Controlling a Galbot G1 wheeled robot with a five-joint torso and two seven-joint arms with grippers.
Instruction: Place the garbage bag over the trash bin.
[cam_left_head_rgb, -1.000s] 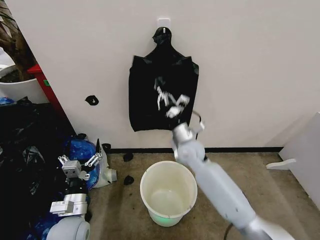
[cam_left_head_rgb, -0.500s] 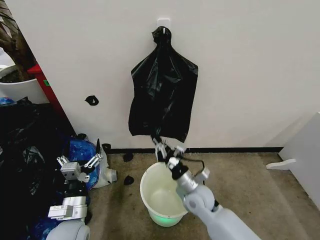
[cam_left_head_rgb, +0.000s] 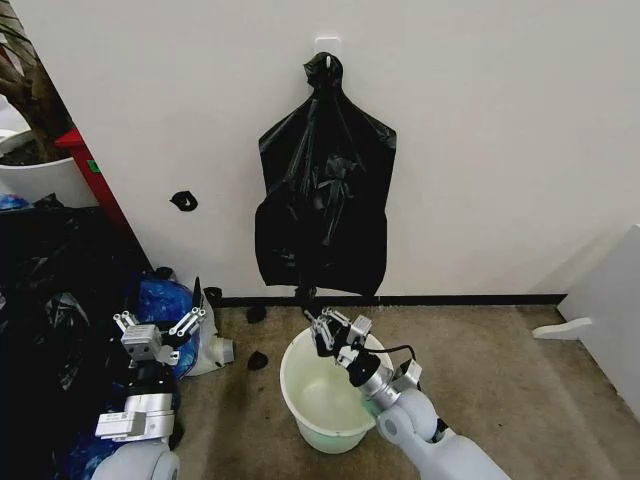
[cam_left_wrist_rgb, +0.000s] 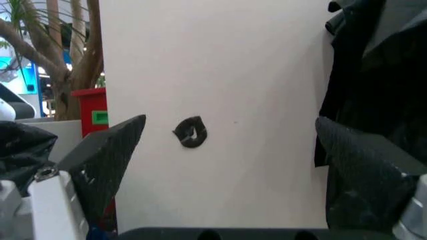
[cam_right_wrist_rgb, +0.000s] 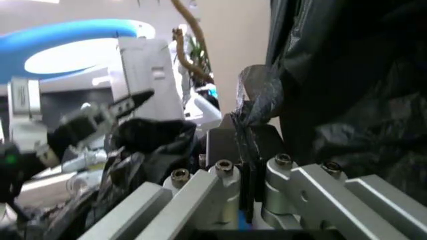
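Observation:
The black garbage bag (cam_left_head_rgb: 322, 215) hangs wrinkled against the wall from a white hook (cam_left_head_rgb: 327, 45), its lower edge drawn down close to the floor. Below it the round white trash bin (cam_left_head_rgb: 286, 378) stands on the floor, with nothing in it. My right gripper (cam_left_head_rgb: 326, 325) hovers over the bin's far rim, just under the bag's bottom edge. In the right wrist view the right gripper (cam_right_wrist_rgb: 244, 131) is shut on a thin fold of the bag's black film (cam_right_wrist_rgb: 257, 92). My left gripper (cam_left_head_rgb: 160, 325) waits at the left, open, its pads (cam_left_wrist_rgb: 110, 155) wide apart.
A shiny blue bag (cam_left_head_rgb: 160, 298) and a heap of black bags (cam_left_head_rgb: 50, 300) lie at the left. Behind them stand a red cabinet (cam_left_head_rgb: 88, 165) and a white planter (cam_left_head_rgb: 40, 178). Black scraps (cam_left_head_rgb: 257, 360) dot the floor. A white panel (cam_left_head_rgb: 612, 300) stands at the right.
My right arm came down from the middle of the hanging bag to the bin's far rim. The bag's lower edge now hangs lower and more crumpled. The left arm stayed still.

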